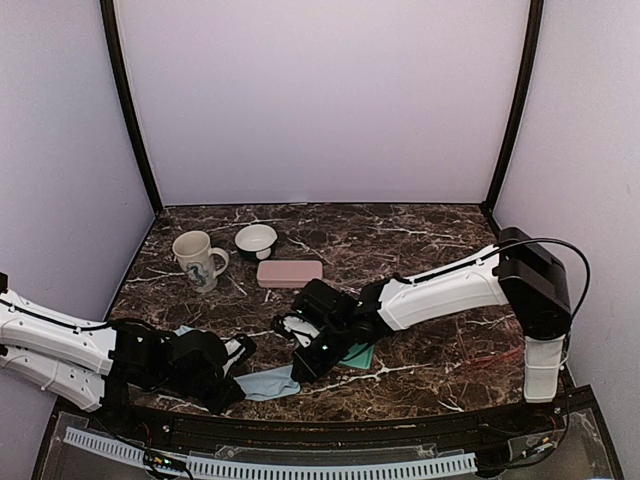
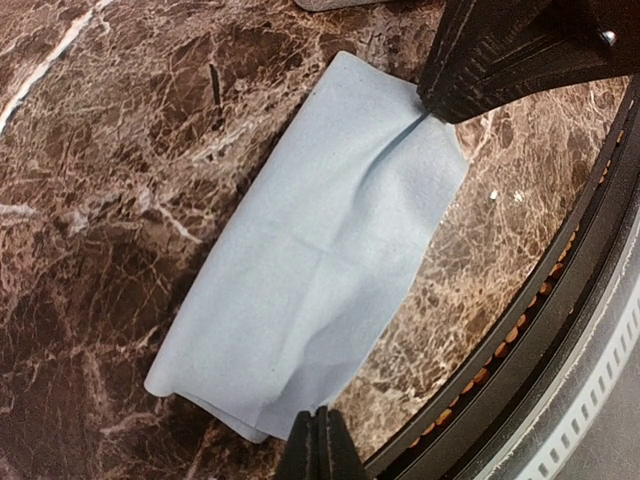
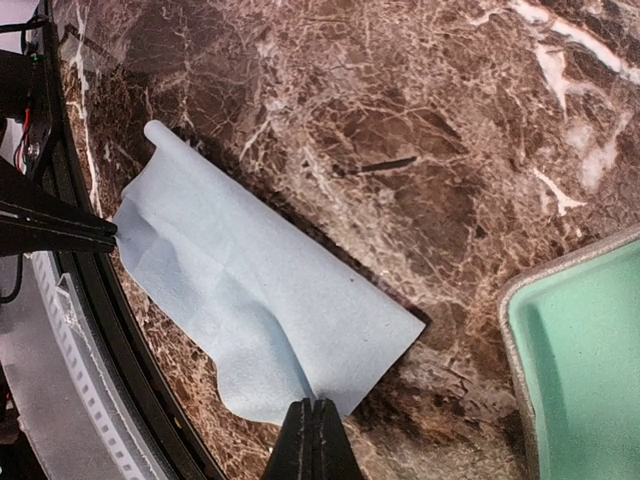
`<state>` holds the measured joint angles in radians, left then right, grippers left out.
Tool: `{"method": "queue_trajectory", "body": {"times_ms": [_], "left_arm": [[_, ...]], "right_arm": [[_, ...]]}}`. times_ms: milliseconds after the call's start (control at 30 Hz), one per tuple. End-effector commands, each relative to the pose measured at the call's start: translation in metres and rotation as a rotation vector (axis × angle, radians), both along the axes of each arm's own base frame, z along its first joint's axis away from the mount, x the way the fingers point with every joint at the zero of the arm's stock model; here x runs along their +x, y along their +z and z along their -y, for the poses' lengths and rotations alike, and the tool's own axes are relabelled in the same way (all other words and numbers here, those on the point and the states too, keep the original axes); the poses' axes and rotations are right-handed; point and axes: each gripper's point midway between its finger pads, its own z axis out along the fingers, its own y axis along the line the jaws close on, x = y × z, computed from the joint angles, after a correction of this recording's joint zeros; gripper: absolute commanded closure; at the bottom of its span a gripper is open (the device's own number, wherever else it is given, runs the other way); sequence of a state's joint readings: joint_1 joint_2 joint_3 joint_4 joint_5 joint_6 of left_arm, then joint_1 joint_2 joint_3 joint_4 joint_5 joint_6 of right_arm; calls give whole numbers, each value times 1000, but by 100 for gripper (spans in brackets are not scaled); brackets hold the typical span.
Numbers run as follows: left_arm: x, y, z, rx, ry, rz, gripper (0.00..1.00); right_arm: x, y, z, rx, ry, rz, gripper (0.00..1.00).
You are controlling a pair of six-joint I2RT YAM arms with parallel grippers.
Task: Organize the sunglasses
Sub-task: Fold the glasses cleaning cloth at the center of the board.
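both grippers pinched on one cloth, sunglasses well off to the side

the left gripper (image 2: 318,445) is closed tight, its fingertips meeting on one edge of a light-blue cloth (image 2: 310,260). the right gripper (image 3: 313,435) is closed just as tightly on the opposite edge, so the cloth stretches between the two. it rests partly flat on the marble table (image 1: 420,240) near the front rim, creased along the middle, with one corner curled up.

neither gripper has the sunglasses, and neither wrist view shows them. in the top view the only likely sign of them is a thin red outline (image 1: 492,356) on the marble far to the right, close to the right arm's base. it is well apart from both sets of fingertips, and too small and faint to say for sure that it is the red-framed pair. the black-framed pair cannot be picked out among the dark arm parts.

just beside the right gripper lies an open case with a green lining (image 3: 580,350) — touching nothing the fingers hold. farther back stand a pink case (image 1: 290,273), a mug (image 1: 200,258) and a small bowl (image 1: 256,240).
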<state>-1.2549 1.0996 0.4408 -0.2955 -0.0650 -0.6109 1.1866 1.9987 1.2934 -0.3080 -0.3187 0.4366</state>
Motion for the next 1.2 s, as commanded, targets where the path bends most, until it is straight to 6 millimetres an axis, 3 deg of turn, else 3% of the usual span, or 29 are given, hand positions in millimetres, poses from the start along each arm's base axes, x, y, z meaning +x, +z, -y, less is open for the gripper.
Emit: {"method": "queue_trajectory", "body": {"times_ms": [0, 267, 667, 933, 1167], "left_arm": [[-1, -1, -5, 30, 8, -3, 100], [-6, -4, -5, 44, -9, -16, 98], [-10, 5, 0, 17, -36, -19, 71], [7, 31, -5, -57, 54, 65, 53], [31, 31, -19, -117, 201, 31, 50]], "right_arm": [[-8, 14, 0, 22, 10, -5, 100], [-8, 5, 4, -5, 8, -6, 99], [-5, 12, 13, -10, -16, 19, 75], [16, 25, 4, 36, -80, 81, 69], [27, 19, -4, 65, -112, 77, 68]]}}
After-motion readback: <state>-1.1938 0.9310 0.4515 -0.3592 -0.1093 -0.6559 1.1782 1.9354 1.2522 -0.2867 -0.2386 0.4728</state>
